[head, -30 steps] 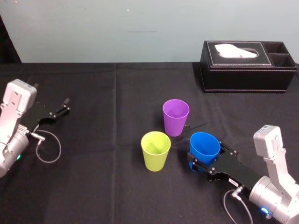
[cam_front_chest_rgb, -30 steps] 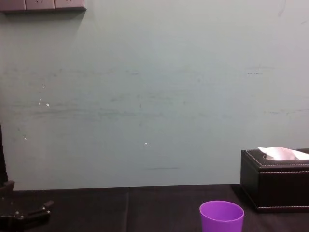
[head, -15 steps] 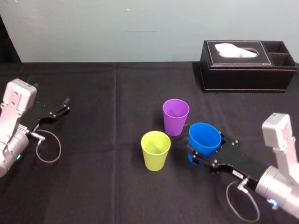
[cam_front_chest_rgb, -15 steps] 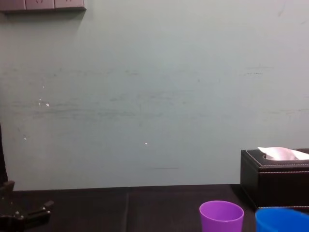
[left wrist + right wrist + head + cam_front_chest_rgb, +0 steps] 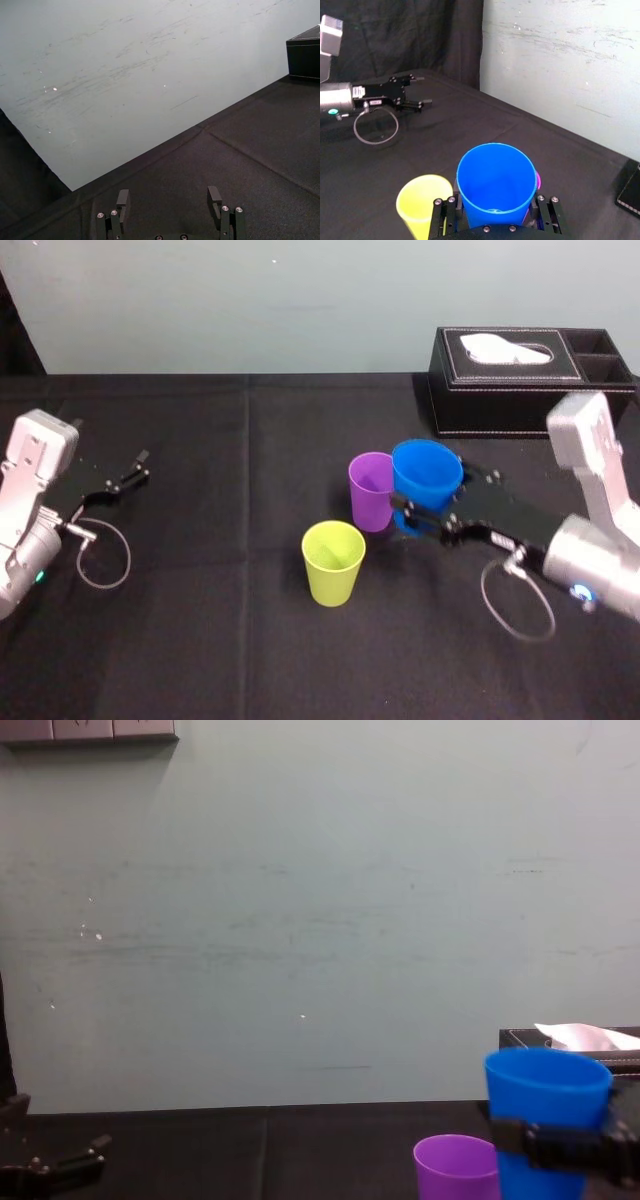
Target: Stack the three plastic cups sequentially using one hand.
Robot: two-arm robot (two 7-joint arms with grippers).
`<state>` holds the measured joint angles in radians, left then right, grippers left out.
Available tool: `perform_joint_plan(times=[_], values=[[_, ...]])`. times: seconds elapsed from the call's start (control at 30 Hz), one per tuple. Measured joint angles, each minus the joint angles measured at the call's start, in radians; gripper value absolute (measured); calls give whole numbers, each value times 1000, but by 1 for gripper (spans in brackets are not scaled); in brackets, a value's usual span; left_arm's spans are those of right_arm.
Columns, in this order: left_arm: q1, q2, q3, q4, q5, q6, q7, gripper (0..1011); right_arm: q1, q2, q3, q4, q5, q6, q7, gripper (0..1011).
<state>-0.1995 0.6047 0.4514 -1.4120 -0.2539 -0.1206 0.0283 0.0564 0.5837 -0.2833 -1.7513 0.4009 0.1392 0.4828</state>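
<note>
Black-fingered left gripper [image 5: 132, 470] sits parked far left, fingers apart, empty. The yellow-green tapered plastic cup [image 5: 333, 562] stands alone, the purple plastic cup [image 5: 370, 490] just behind it. The right gripper [image 5: 425, 518] clamps the blue plastic cup [image 5: 426, 480], raised beside the purple one. Step: first stack. The next move likely calls for centring over the purple rim, then lowering.

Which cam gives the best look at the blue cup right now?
Right wrist view: the blue cup sits upright between the right gripper's jaws, rim and inside visible. Head view shows the cup held beside the purple cup; chest view catches its side. The left gripper is parked far left.
</note>
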Motion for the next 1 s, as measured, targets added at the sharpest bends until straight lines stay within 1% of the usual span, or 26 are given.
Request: perform_joint_plan(times=[0.1, 0.13, 0.2, 0.23, 0.43, 0.67, 0.9, 1.0], values=[[0, 0, 0, 0, 0, 0, 0, 1011, 54, -10, -22, 21, 4, 25, 4, 723], [0, 0, 0, 0, 0, 0, 0, 1011, 80, -16, -33, 34, 5, 36, 4, 723], [0, 0, 0, 0, 0, 0, 0, 1011, 103, -23, -42, 46, 5, 45, 4, 723], [0, 0, 0, 0, 0, 0, 0, 1012, 128, -31, -53, 62, 4, 54, 1, 723], [0, 0, 0, 0, 0, 0, 0, 1011, 196, -63, -86, 116, 0, 67, -19, 723], [0, 0, 0, 0, 0, 0, 0, 1011, 237, -91, -109, 180, -2, 58, -31, 723], [0, 0, 0, 0, 0, 0, 0, 1011, 257, -103, -120, 222, -5, 36, -30, 723], [0, 0, 0, 0, 0, 0, 0, 1011, 260, -105, -122, 228, -5, 31, -27, 723]])
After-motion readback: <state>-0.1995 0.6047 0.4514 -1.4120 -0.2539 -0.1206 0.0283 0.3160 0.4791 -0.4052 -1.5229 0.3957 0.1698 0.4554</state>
